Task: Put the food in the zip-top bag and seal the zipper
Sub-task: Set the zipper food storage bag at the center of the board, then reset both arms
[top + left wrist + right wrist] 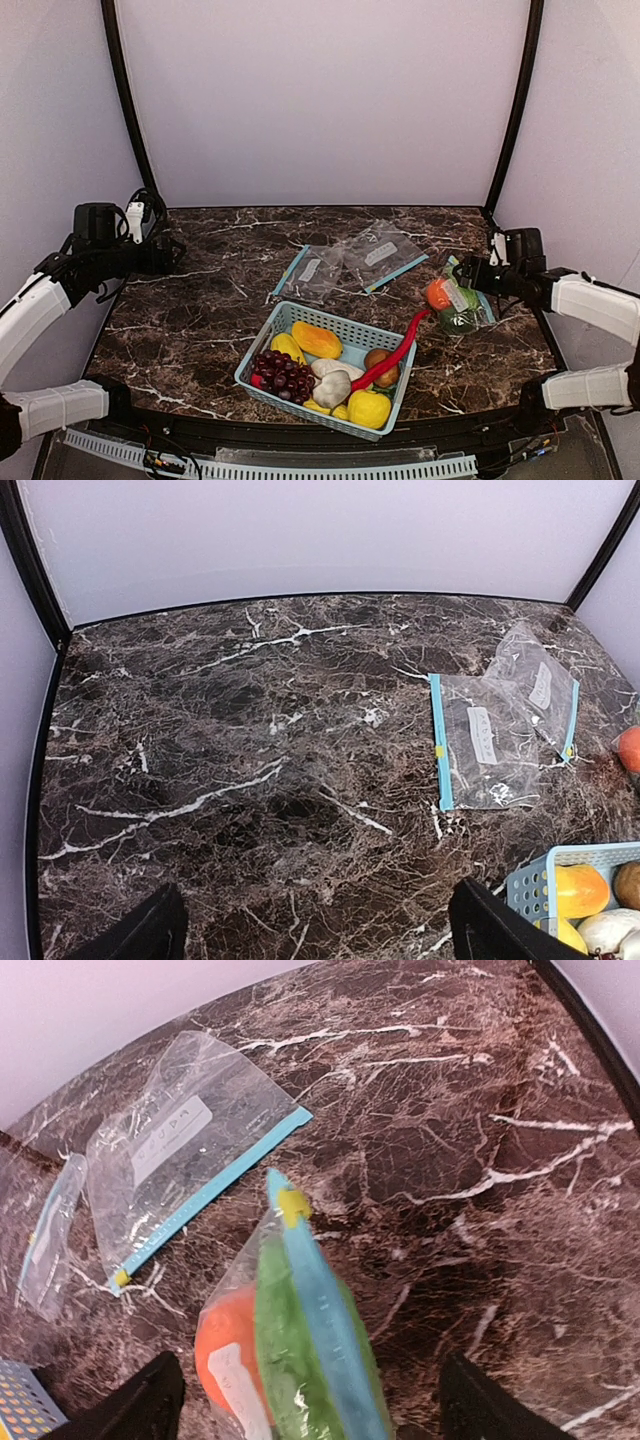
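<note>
Left pincer (318, 900): fingers apart with nothing between them, hanging over bare marble table (230, 780) at the left side.
Right pincer (310, 1380): fingers apart. The filled bag rises between them, but I cannot tell if they touch it.
Zip-top bag (462, 303): on the right side of the table, just in front of the right pincer.
Food: an orange (225, 1345) and a light green gourd (285, 1360) press together inside the bag. A dark green avocado (458, 322) is at its near end.
Zipper (325, 1310): the blue strip runs along the top edge, with a yellow slider (291, 1205) at the far end. I cannot tell if it is sealed.
Empty bags (385, 252): two, flat and overlapping, behind the basket.
Basket (262, 340): light blue, at the near middle, holding a red chili (395, 358), grapes (282, 372) and other produce.
</note>
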Controlling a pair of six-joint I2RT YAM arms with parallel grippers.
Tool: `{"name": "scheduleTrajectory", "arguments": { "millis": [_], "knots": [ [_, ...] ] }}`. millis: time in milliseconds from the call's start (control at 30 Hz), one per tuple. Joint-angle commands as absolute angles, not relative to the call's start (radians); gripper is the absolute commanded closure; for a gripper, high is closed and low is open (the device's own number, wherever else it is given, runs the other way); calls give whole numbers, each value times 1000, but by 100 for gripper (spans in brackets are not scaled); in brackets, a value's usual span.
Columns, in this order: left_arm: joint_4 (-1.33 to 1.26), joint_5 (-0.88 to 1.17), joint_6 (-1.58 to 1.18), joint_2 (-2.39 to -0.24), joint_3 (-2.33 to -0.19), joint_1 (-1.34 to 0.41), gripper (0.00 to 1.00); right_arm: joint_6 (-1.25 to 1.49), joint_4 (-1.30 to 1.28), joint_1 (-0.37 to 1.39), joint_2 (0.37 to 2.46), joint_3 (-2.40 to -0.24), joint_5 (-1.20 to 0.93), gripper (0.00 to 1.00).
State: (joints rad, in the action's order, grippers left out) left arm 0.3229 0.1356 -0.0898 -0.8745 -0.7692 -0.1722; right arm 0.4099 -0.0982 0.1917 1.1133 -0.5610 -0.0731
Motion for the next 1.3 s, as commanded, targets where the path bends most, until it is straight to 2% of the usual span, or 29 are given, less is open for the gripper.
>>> {"name": "scheduleTrajectory", "arguments": {
  "millis": [0, 67, 400, 700, 900, 1267],
  "knots": [
    [381, 71, -94, -912, -782, -168, 8, 395, -213, 187, 1073, -621, 74, 5],
    [405, 41, -100, -939, -799, -166, 7, 387, -251, 187, 1075, -645, 112, 2],
    [393, 20, -135, -944, -823, -164, 4, 328, -325, 186, 1084, -739, 95, 1],
    [398, -4, -110, -896, -883, -166, 1, 197, -238, 187, 830, -677, 111, 1],
    [350, -17, -59, -784, -821, -166, 1, 169, -124, 187, 637, -568, 84, 1],
    [362, -27, -51, -735, -796, -166, 1, 163, -129, 187, 620, -559, 94, 1]
  ]
}}
